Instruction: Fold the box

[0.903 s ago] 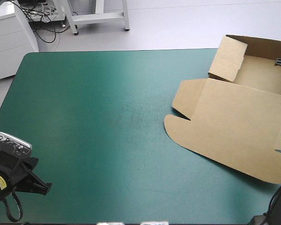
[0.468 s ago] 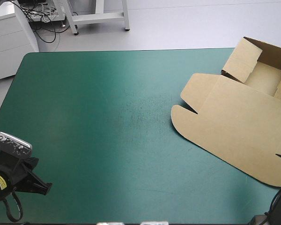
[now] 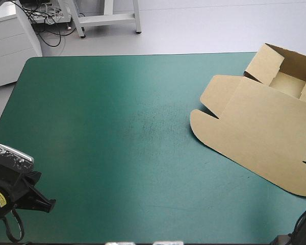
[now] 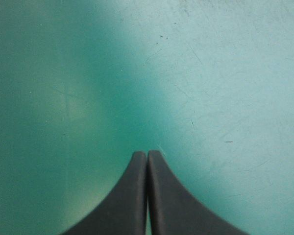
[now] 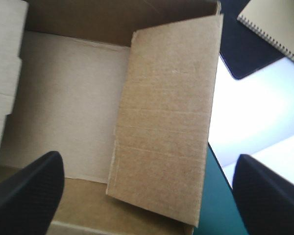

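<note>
The brown box point(image 3: 265, 127) lies at the table's right side. Its lid panel lies flat toward the middle, and its tray end point(image 3: 288, 84) stands with walls raised at the far right corner. My right gripper point(image 5: 147, 157) is open just above the tray, one black finger point(image 5: 27, 191) over the tray floor point(image 5: 68, 103) and the other outside the box. Between them stands a raised side flap point(image 5: 166, 122), untouched. My left gripper point(image 4: 147, 154) is shut and empty over bare teal-green cover. In the high view the left gripper point(image 3: 41, 203) sits near the front left corner, far from the box.
The box's tray end reaches the table's right edge point(image 5: 218, 191). Beyond that edge lie a spiral notebook point(image 5: 279, 29) and a dark sheet point(image 5: 245, 54). The teal-green cover point(image 3: 117, 132) stretches open from the box to the left gripper.
The box has slid and turned toward the table's right edge, its tray end moving out to the far right corner. The left arm has barely moved.
</note>
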You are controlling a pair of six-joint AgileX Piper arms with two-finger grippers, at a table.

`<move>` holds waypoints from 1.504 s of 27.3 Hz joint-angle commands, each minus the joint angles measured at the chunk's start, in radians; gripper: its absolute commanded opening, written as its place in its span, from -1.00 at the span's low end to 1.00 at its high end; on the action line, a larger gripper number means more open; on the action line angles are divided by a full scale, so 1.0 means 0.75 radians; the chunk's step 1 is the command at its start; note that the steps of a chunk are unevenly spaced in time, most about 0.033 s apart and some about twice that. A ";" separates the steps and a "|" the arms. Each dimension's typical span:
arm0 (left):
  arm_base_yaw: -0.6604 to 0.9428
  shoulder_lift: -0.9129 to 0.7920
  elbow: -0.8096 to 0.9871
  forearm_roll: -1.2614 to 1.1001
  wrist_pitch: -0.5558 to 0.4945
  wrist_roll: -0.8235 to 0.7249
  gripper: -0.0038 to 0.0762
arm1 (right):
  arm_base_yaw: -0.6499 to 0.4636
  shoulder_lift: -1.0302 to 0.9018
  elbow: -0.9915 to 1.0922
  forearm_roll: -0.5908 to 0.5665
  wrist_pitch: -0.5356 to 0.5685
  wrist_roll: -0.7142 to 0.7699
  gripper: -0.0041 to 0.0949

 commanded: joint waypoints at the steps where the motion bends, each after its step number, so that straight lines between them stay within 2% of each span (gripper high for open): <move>1: -0.005 0.010 -0.033 0.011 0.030 -0.011 -0.98 | -0.009 -0.184 -0.046 0.082 0.000 -0.092 0.28; 3: -0.005 0.010 -0.033 0.011 0.035 -0.011 -0.98 | -0.006 -0.228 -0.046 0.155 0.000 -0.092 -0.25; 5: -0.005 0.010 -0.033 0.011 0.032 -0.011 -0.98 | -0.006 -0.268 -0.044 0.274 0.000 -0.096 -0.87; 6: -0.005 0.010 -0.033 0.011 0.030 -0.014 -0.98 | -0.006 -0.282 -0.044 0.339 0.000 -0.110 -0.95; 9: -0.005 0.010 -0.033 0.011 0.008 -0.020 -0.98 | 0.034 -0.336 -0.044 0.444 0.000 -0.161 -0.93; 13: -0.005 0.010 -0.025 -0.003 -0.036 -0.021 -0.98 | 0.170 -0.418 -0.012 0.435 0.000 -0.207 -0.93; 16: -0.005 0.010 0.003 -0.017 -0.049 -0.030 -0.98 | 0.299 -0.504 0.111 0.395 0.000 -0.268 -0.93; 22: -0.005 -0.010 0.093 -0.052 -0.141 -0.051 -0.98 | 0.530 -0.740 0.534 0.331 -0.012 -0.374 -0.93; 28: -0.005 -0.029 0.190 -0.084 -0.209 -0.054 -0.98 | 0.659 -0.998 0.958 0.372 -0.146 -0.378 -0.93; 33: -0.005 -0.045 0.256 -0.160 -0.217 -0.054 -0.98 | 0.721 -1.227 1.322 0.389 -0.243 -0.428 -0.93; 36: -0.005 -0.097 0.324 -0.176 -0.294 -0.054 -0.98 | 0.727 -1.464 1.664 0.386 -0.330 -0.428 -0.93; 41: -0.005 -0.155 0.438 -0.188 -0.316 -0.054 -0.98 | 0.727 -1.803 2.042 0.383 -0.460 -0.451 -0.93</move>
